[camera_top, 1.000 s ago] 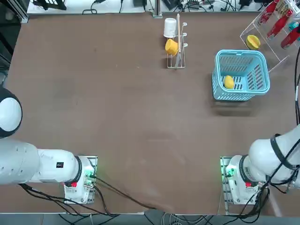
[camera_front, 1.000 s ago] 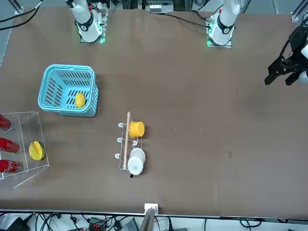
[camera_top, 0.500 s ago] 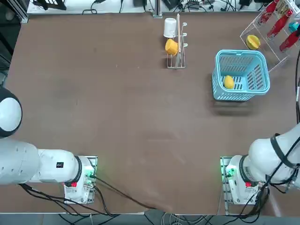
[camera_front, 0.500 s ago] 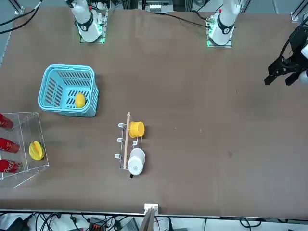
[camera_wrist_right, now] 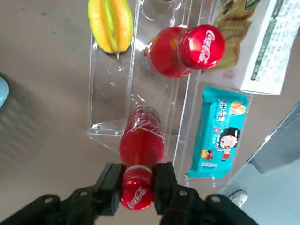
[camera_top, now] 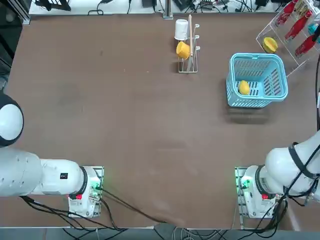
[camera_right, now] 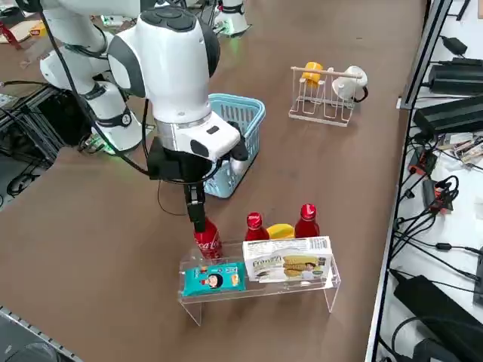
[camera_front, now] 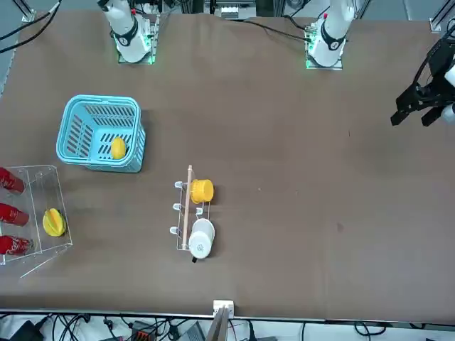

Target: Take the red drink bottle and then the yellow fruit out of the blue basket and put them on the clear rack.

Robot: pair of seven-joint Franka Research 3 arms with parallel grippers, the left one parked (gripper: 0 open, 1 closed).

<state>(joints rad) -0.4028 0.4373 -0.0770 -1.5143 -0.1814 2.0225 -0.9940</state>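
My right gripper (camera_right: pixel 198 217) hangs over the near end of the clear rack (camera_right: pixel 260 289), shut on the neck of the red drink bottle (camera_right: pixel 207 240). That bottle stands upright on the rack. The wrist view shows both fingers (camera_wrist_right: pixel 111 183) pressed to the neck just under the cap of this bottle (camera_wrist_right: pixel 141 141). The yellow fruit (camera_top: pixel 243 87) lies in a corner of the blue basket (camera_top: pixel 257 56), also in the front view as the fruit (camera_front: pixel 118 148) in the basket (camera_front: pixel 99 99). In the side view my arm hides the fruit.
Two more red bottles (camera_right: pixel 255 226) (camera_right: pixel 306 220) and a yellow star fruit (camera_right: pixel 281 231) stand on the rack, with a teal snack packet (camera_right: pixel 213 278) and a cracker box (camera_right: pixel 287 265) below. A cup stand (camera_top: pixel 190 45) with a yellow cup (camera_top: pixel 183 49) and a white cup (camera_top: pixel 181 29) is left of the basket.
The held bottle has shifted slightly at the rack's near end. The basket, fruit and cup stand have not moved.
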